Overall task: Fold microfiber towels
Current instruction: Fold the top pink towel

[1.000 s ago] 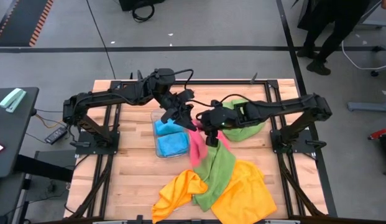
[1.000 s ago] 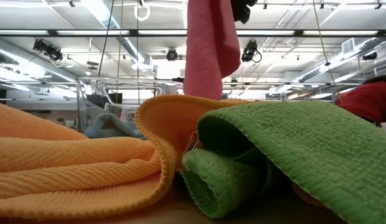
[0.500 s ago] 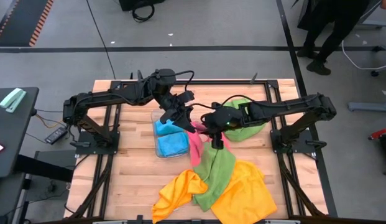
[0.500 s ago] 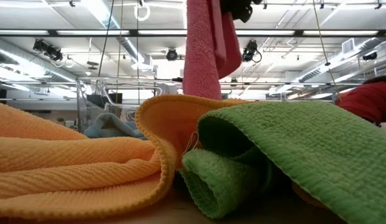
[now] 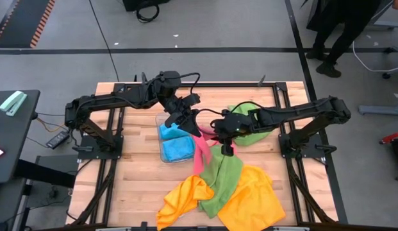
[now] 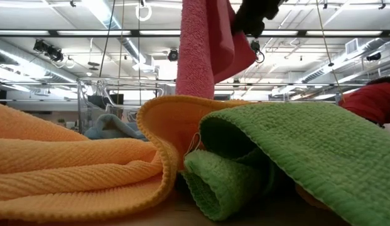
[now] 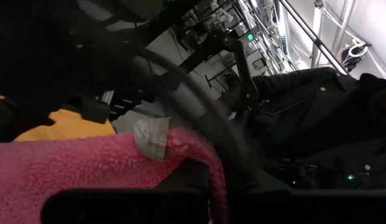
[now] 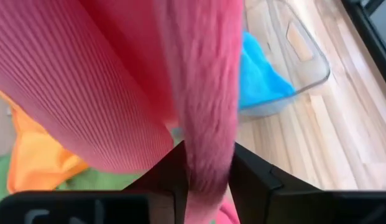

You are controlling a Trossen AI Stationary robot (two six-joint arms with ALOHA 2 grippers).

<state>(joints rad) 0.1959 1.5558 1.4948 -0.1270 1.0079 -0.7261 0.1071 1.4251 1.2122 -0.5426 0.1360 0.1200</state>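
Pink microfiber towel [image 5: 200, 149] hangs above the wooden bench [image 5: 138, 186] beside the clear plastic tray [image 5: 161, 120], clenched by the left claw [image 5: 192, 123]. Only the right wrist view shows the right claw [image 8: 205, 163] part open around its edge. That claw has shifted away from the tray since earlier.

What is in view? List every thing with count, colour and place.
pink towel: one, pink, hanging above the table's middle
blue towels: seemingly two, sky blue, inside the tray
tray: one, clear, table's middle
green towels: two, green, one at the front, one under the right arm
orange towels: seemingly two, orange, front edge
table: one, wooden
person: one, dark clothes, floor beyond
left gripper: shut on pink towel
right gripper: part open around pink towel
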